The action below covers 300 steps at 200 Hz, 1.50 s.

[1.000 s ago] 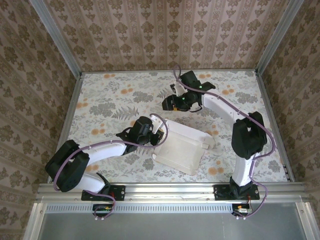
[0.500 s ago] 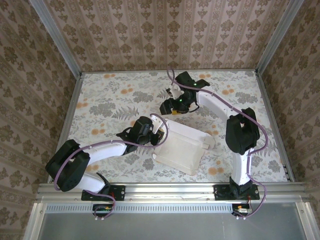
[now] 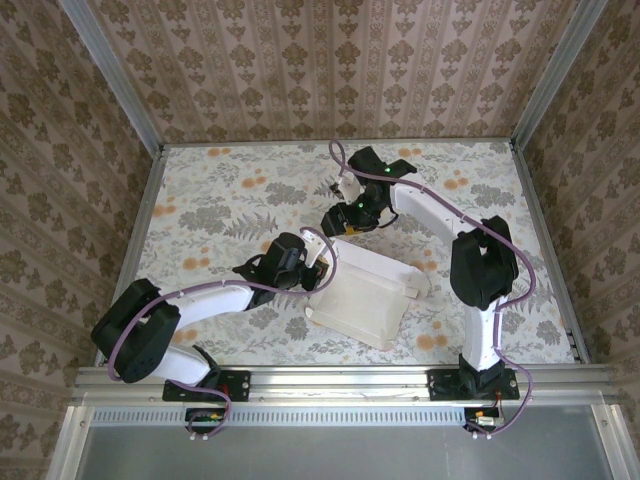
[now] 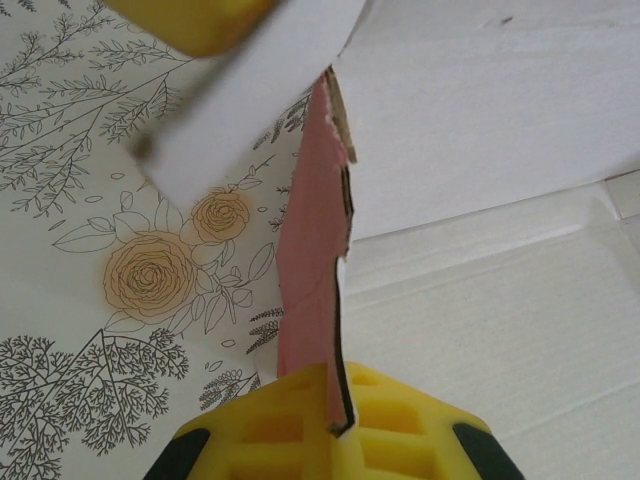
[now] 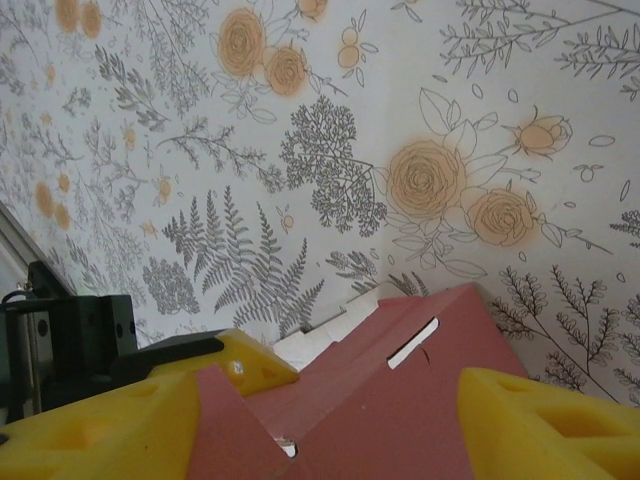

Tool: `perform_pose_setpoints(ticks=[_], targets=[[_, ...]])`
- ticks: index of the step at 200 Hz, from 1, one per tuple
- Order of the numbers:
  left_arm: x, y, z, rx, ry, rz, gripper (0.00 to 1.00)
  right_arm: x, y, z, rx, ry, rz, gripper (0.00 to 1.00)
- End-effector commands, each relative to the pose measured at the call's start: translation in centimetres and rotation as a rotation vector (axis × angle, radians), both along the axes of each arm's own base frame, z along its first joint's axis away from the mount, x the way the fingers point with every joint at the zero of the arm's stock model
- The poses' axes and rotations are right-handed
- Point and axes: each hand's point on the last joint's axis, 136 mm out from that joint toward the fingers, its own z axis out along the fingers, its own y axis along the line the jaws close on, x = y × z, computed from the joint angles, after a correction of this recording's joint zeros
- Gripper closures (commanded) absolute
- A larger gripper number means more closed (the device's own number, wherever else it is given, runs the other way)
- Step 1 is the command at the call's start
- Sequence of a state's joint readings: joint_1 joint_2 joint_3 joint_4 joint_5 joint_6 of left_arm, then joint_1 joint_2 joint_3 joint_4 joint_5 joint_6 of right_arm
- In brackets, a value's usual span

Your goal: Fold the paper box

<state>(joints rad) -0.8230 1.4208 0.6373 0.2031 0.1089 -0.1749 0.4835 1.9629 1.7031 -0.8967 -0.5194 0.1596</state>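
left gripper (image 3: 316,266): clamped on paper box (image 3: 365,298) side flap | right gripper (image 3: 343,222): spread wide, straddling far pink flap

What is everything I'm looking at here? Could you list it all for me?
paper box: one, pink outside and whitish inside, partly folded, middle of the table.
table: one, pale cloth printed with grey leaves and orange flowers, under everything.
walls: three, brown patterned wallpaper, at the left, far and right sides.
rail: one, silver metal, along the near edge.
cables: two, purple, one along each arm.
arms: two, black and white, bolted to the rail.
left gripper: one, yellow fingers, shut on the box's left edge.
right gripper: one, yellow fingers, jaws apart over the box's pink far flap.
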Motion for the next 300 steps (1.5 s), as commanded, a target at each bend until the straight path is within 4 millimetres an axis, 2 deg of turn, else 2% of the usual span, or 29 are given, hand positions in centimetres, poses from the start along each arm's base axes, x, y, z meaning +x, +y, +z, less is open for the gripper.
perform_pose_setpoints(ticks=[1,70,139,226,278,300], targets=[[-1.1,1.5,-2.9,0.079,0.081,0.006,0.99,-0.5,-0.4,0.1,-0.037,-0.003,0.02,0.31],[-1.0,1.5,-3.0,0.083,0.084,0.01,0.99,-0.8,-0.9,0.5,-0.033,-0.016,0.017,0.36],[-1.0,1.6,-3.2,0.088,0.09,0.011,1.0,-0.7,-1.5,1.8,0.007,-0.034,-0.001,0.42],[-1.0,1.6,-3.2,0.092,0.091,0.014,1.0,-1.3,-1.8,1.4,0.01,-0.028,-0.006,0.51],[-1.0,1.5,-3.1,0.092,0.095,0.01,1.0,-1.7,-1.1,3.3,0.067,-0.095,-0.047,0.52],[-1.1,1.5,-3.0,0.095,0.097,0.008,1.0,-1.4,-1.3,3.1,0.078,-0.114,-0.088,0.54]])
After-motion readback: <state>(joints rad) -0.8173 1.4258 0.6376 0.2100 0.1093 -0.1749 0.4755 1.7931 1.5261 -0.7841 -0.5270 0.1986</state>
